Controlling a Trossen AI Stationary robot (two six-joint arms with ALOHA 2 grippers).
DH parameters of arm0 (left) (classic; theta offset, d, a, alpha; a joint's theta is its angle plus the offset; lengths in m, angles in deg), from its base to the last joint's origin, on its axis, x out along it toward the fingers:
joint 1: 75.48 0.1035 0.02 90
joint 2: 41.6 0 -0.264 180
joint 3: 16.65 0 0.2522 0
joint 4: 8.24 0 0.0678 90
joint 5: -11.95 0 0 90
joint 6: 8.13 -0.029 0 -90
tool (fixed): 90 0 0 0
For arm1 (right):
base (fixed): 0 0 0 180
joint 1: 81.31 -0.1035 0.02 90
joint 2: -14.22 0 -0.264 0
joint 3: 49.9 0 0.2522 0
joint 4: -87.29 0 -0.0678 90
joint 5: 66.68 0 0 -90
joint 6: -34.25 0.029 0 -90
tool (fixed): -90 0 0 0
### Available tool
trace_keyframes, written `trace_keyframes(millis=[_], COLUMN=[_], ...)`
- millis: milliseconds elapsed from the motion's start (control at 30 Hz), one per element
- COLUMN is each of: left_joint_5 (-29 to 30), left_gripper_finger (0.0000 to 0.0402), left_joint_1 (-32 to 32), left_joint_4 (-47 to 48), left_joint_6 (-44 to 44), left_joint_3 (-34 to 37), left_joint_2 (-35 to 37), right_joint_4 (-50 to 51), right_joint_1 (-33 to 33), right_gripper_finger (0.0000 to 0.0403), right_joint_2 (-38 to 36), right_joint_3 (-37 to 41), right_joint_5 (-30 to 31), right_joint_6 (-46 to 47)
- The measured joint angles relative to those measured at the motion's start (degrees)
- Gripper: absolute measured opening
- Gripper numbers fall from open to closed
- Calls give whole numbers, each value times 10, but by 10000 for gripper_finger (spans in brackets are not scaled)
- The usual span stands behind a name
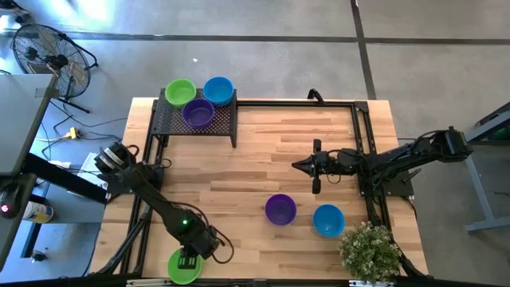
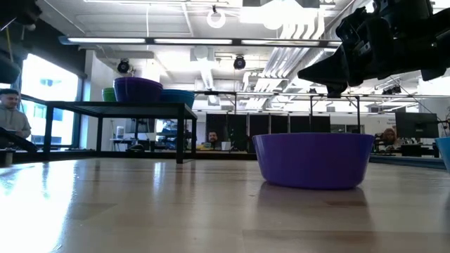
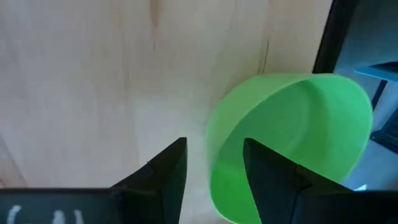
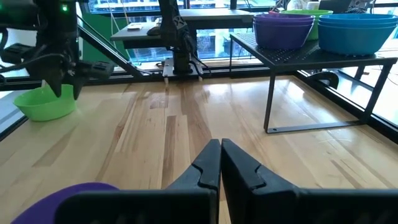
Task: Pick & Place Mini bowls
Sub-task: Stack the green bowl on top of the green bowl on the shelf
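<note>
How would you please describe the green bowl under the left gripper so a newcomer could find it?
Start at the wooden table and go to its front left corner. There a small glossy lime green plastic bowl sits on the tabletop beneath the left gripper, unlike the other green bowl up on the black mesh rack.

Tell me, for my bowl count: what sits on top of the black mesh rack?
On the black mesh rack sit more than three glossy plastic bowls: lime green, blue and purple. Rims of nested bowls can be seen in the blue and purple stacks.

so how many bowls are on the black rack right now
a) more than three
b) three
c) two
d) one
a) the right wrist view shows more than three on the black rack: green, blue and purple bowls; the other three bowls sit down on the table.
</note>
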Motion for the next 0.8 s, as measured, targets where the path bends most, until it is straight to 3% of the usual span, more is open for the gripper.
trace_keyframes(millis=[200,467,800], left_joint_5=[-1,17,114], left_gripper_finger=[140,10,4], left_joint_1=[0,7,86], left_joint_4=[1,35,114], left_joint_6=[26,28,32], left_joint_3=[0,0,-2], left_joint_2=[-23,-18,65], right_joint_4=[2,2,4], right_joint_1=[0,0,0], right_gripper_finger=[1,1,1], right_joint_2=[0,0,0], right_joint_3=[0,0,0], right_joint_5=[0,0,2], right_joint_6=[0,0,0])
